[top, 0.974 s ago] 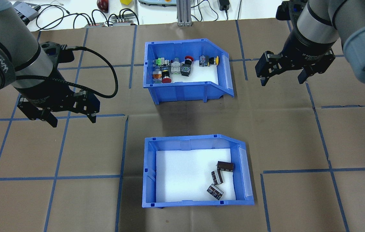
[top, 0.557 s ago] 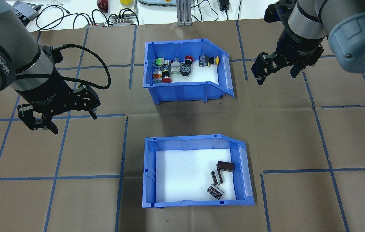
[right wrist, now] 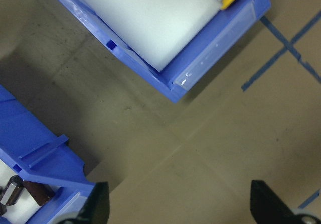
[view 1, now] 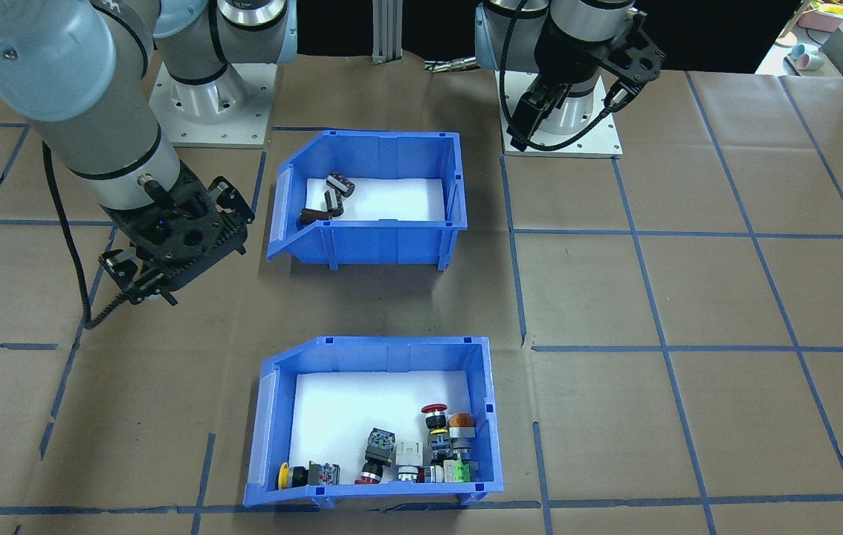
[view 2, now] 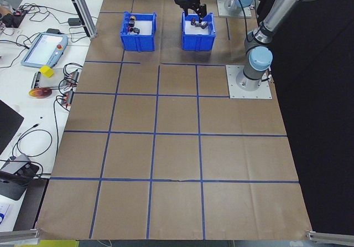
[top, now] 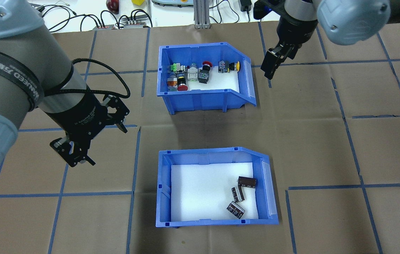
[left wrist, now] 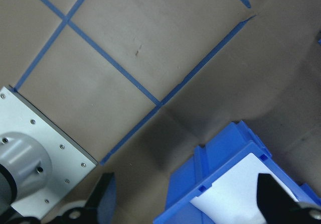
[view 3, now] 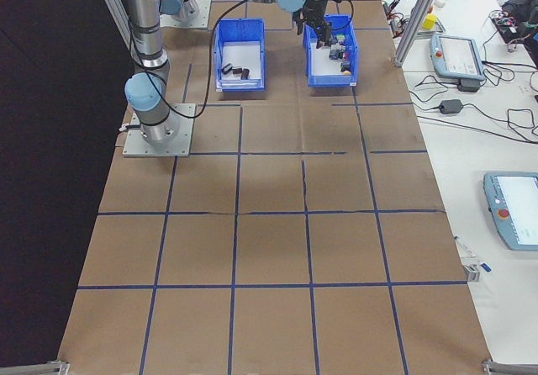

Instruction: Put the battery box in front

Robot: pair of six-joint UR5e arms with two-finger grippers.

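Observation:
The battery box (top: 270,187) is the blue bin nearer the robot, with three dark cells (top: 239,195) on its white floor toward the lipped right end. In the front-facing view it is the upper bin (view 1: 362,245). My left gripper (top: 97,143) hangs open above the table, left of the box, holding nothing. Its wrist view has the box's corner (left wrist: 210,179) between the open left gripper (left wrist: 190,204) fingers. My right gripper (top: 270,67) is open and empty beside the other bin's lip. The right gripper (right wrist: 183,209) wrist view looks down on the bare paper between both bins.
An identical blue bin (top: 203,100) with colourful push-button switches (top: 200,72) stands farther from the robot, shown as the lower bin (view 1: 373,353) in the front-facing view. Brown paper with blue tape lines covers the table. Cables (top: 90,17) lie beyond the far edge. An arm base plate (left wrist: 30,158) is near.
The left gripper swung right toward the battery box, turning as it went. The right gripper moved left and away, up to the switch bin's lip. Both stayed open.

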